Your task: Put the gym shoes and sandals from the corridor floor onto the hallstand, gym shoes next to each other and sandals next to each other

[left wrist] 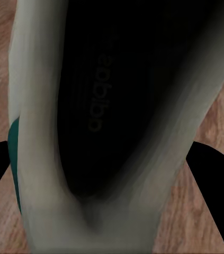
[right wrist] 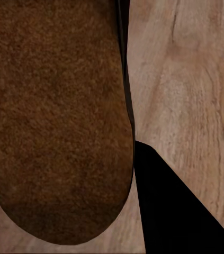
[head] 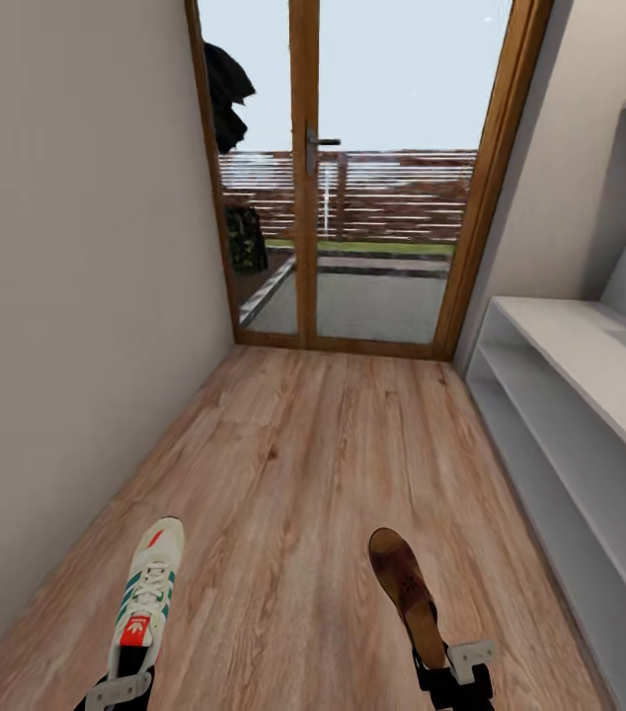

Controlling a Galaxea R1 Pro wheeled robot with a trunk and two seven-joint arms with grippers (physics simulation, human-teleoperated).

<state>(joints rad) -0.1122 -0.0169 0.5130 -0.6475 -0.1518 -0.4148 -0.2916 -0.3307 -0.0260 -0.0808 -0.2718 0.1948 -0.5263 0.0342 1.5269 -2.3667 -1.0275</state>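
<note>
Head view: left gripper [head: 118, 688] at the bottom edge is clamped on the heel of a gym shoe [head: 147, 594], toe pointing forward down the corridor, shoe carried above the corridor floor [head: 313, 464]. Left wrist view is looking straight into the shoe opening, dark insole [left wrist: 98, 100] and pale lining, fingers [left wrist: 212, 174] dark at either side, so closed on the heel rim. Right gripper [head: 454, 671] grips the back end of a sandal [head: 407, 592], toe forward; right wrist view has the brown insole [right wrist: 53, 116] close up with one dark finger [right wrist: 175, 206] beside it.

Progress, as I judge it: one shoe and one sandal in hand, nothing placed yet. The hallstand [head: 589, 346] along the right wall looks bare on the shelf parts visible. The other gym shoe and other sandal still need collecting.

Around: glass door with wooden frame [head: 305, 197] at the corridor end, plain wall [head: 76, 247] on the left. Floor ahead has nothing blocking; rack is near the right arm, well apart from the left.
</note>
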